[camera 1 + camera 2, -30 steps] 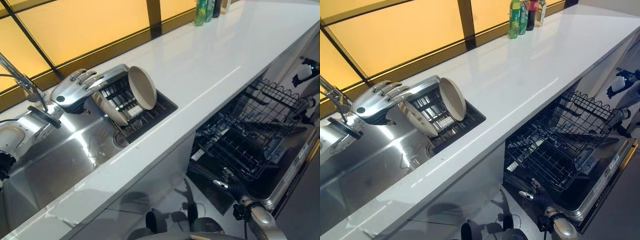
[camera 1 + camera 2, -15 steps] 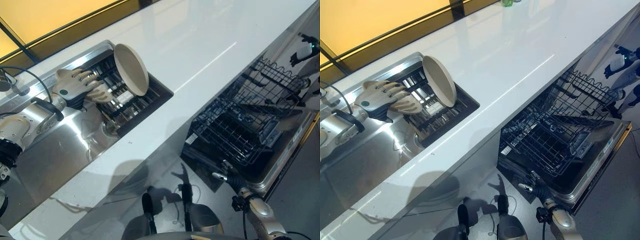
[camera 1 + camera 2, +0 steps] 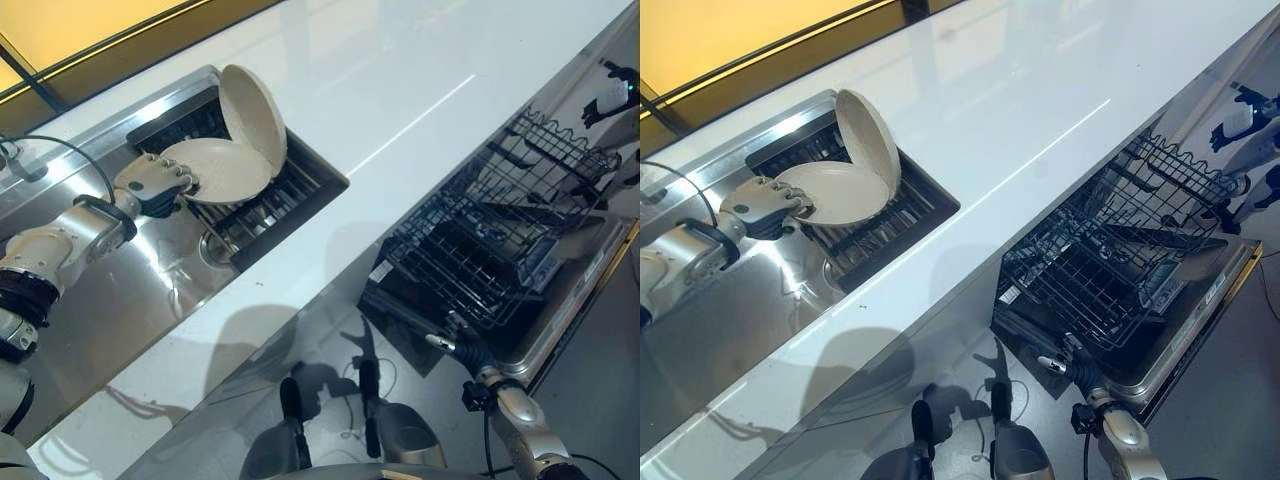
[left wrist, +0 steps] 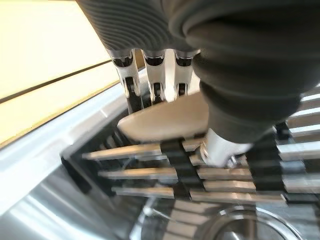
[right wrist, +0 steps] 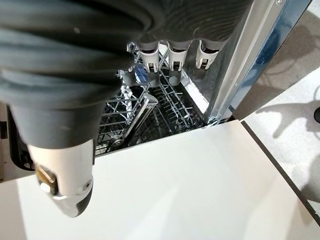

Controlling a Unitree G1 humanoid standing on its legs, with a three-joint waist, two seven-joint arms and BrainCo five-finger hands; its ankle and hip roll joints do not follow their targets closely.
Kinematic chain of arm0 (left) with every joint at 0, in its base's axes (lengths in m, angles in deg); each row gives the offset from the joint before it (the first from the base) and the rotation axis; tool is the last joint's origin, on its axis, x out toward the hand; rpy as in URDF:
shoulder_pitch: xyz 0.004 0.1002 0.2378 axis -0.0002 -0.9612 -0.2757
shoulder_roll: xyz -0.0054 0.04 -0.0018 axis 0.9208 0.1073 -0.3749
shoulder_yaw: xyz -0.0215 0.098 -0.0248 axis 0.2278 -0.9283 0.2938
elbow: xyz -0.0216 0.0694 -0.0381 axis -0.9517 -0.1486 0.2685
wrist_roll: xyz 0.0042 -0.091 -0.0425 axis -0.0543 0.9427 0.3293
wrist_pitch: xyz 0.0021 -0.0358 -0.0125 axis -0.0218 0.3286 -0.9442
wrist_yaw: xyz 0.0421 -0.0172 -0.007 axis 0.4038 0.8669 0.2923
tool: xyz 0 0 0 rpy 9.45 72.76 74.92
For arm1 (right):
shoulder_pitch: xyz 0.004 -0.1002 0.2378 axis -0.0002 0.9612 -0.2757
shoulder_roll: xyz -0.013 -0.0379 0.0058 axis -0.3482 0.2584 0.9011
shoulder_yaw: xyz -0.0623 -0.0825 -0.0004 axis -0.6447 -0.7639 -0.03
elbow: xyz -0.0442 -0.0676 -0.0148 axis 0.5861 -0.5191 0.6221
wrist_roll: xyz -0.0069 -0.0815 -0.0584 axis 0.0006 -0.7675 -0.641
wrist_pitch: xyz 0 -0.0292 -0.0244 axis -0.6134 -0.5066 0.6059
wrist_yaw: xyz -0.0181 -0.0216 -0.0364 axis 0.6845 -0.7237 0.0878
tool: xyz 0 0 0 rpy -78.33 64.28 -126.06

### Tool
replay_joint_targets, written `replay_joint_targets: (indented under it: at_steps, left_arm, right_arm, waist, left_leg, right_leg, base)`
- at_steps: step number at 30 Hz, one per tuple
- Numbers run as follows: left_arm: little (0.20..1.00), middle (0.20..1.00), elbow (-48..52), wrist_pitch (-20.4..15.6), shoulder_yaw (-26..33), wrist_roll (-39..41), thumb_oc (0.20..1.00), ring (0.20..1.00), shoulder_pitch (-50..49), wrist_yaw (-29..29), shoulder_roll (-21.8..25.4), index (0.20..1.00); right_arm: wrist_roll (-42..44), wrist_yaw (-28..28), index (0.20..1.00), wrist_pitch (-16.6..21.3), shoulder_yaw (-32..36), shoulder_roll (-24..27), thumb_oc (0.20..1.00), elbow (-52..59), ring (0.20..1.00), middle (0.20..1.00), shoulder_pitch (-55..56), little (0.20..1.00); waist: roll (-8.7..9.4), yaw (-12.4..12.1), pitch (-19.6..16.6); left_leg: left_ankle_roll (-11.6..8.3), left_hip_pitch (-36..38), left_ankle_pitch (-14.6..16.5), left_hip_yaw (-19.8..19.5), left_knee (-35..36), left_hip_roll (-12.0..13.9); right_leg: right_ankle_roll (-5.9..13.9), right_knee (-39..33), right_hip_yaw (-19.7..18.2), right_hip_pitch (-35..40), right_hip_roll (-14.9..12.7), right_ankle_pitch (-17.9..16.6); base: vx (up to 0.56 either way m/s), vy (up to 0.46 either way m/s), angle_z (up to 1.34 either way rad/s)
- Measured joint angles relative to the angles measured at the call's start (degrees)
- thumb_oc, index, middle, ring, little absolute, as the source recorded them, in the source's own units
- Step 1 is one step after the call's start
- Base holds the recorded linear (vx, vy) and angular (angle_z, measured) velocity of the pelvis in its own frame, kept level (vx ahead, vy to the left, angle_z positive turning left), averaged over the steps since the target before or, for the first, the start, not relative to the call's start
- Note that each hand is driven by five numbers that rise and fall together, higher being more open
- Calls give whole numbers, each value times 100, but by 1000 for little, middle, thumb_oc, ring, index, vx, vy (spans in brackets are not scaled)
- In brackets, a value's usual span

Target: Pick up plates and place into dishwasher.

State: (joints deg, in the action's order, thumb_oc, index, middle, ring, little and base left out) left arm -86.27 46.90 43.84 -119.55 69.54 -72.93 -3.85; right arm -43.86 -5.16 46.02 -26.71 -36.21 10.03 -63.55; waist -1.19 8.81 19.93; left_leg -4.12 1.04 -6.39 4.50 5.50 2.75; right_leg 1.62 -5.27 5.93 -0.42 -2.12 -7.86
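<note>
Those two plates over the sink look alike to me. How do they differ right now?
The flat plate is tipped nearly level, while the standing plate stands on edge in the drying rack. The left hand grips the flat plate's rim; nothing holds the standing plate. Both are round and cream-coloured.

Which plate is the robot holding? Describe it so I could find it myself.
Start at the steel sink set into the white counter; a dark drying rack lies in its end nearer the dishwasher. The held plate is the cream one lying nearly flat over that rack, pinched at its rim by the left hand. Its neighbour, the other plate, stands on edge behind it.
</note>
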Motion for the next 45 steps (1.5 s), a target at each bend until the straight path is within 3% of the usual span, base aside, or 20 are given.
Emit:
replay_joint_targets:
  at_steps: [11, 23, 28, 32, 35, 39, 45]
  left_arm:
    - [200, 200, 107, 83, 22, -1, 200, 200, -51, 499, 3, 200]
    - [200, 200, 428, 37, 106, 69, 200, 200, -528, 822, 8, 200]
    - [200, 200, 709, 2, 142, 200, 200, 200, -713, 1077, 21, 200]
    - [200, 200, 1137, -143, 504, 451, 200, 200, -1134, 1637, 22, 200]
    - [200, 200, 1587, -466, 926, 770, 200, 200, -1492, 2053, -166, 200]
    - [200, 200, 2438, -933, 1189, 1082, 200, 200, -1633, 2138, -844, 200]
    - [200, 200, 3496, -1429, 1183, 1846, 200, 200, -1472, 1304, -1347, 200]
  right_arm:
    - [11, 1, 1000, -1, 24, -106, 1000, 13, 1000, 1000, 4, 1000]
    - [9, 19, 1000, 2, 27, -304, 1000, 14, 1000, 1000, 242, 1000]
    - [-181, -82, 1000, 280, 24, -194, 1000, 367, 1000, 1000, 344, 1000]
    - [-1285, -756, 1000, 937, 33, 190, 1000, 1453, 1000, 1000, 312, 1000]
    - [-2792, -1877, 1000, 1278, 66, 866, 1000, 2435, 1000, 1000, -47, 1000]
    - [-3819, -2953, 1000, 1317, 110, 1287, 1000, 2701, 1000, 1000, -1286, 1000]
    - [-4976, -3554, 1000, 1068, -71, 1682, 1000, 2859, 1000, 1000, -2636, 1000]
  waist:
    - [-11, -18, -24]
    - [-48, -27, -800]
    - [-136, -49, -1060]
    - [-160, -48, -1148]
    - [-152, -133, -1205]
    - [-76, -414, -1282]
    - [-38, -690, -1329]
  left_leg:
    - [-13, 309, 9, -22, 1, 13]
    - [-14, 436, 10, -57, 6, 35]
    - [-11, 434, 10, -101, 6, 63]
    - [-5, 442, 14, -129, 6, 66]
    - [6, 470, 6, -143, 5, 40]
    - [9, 547, 7, -175, 4, 35]
    - [16, 607, 2, -237, 0, 10]
  right_leg:
    - [-25, -17, 36, 331, -5, 24]
    - [-47, -23, 68, 467, -9, 39]
    - [-46, -25, 90, 484, -4, 38]
    - [-62, -27, 88, 496, -1, 48]
    - [-53, -28, 80, 512, -1, 42]
    - [-39, -28, 91, 584, -1, 32]
    - [-43, -28, 130, 670, -14, 36]
  base:
    - [33, 2, 2]
    - [1, -2, 1]
    - [-3, -18, 2]
    - [-17, -12, 0]
    - [-20, -9, -1]
    - [-12, -41, 0]
    - [-12, -55, 6]
